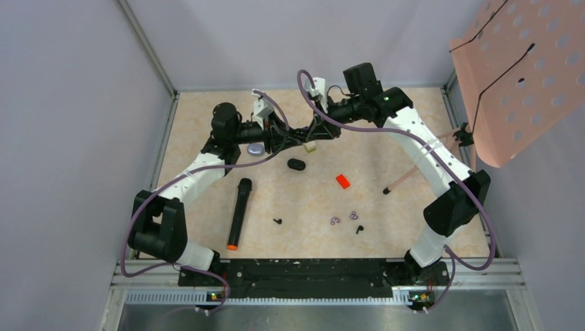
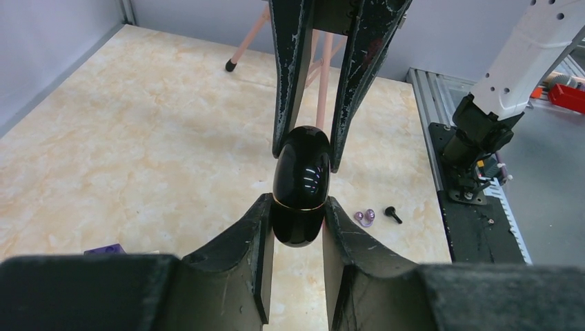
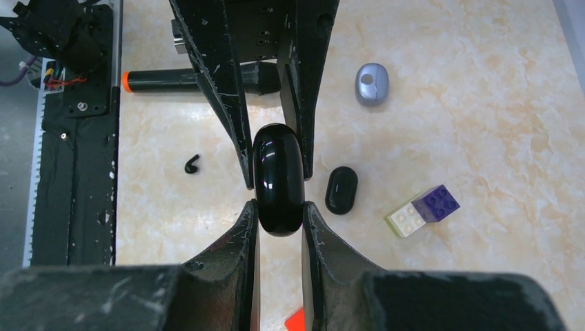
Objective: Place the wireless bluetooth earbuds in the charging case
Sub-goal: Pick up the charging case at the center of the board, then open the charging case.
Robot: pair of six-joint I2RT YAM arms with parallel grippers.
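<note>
Tabletop [image 1: 407, 221]: beige, marbled, evenly lit, only soft shadows. Left side, plain pale lilac-grey wall [image 1: 69, 103]. Same plain back wall [image 1: 276, 41] behind. Metal corner post [image 1: 147, 47] running up where the two meet. Upper right, pink perforated board [image 1: 531, 83], tilted, black cable [image 1: 506, 70] draped across it. Pink leg [image 1: 403, 181] slanting down to tabletop, dark foot. Near edge, silver slotted rail [image 1: 310, 279], grey metal ledge [image 1: 310, 316] below it.

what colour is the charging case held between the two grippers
Glossy black charging case with a thin gold seam line, clearest in the left wrist view.
</note>
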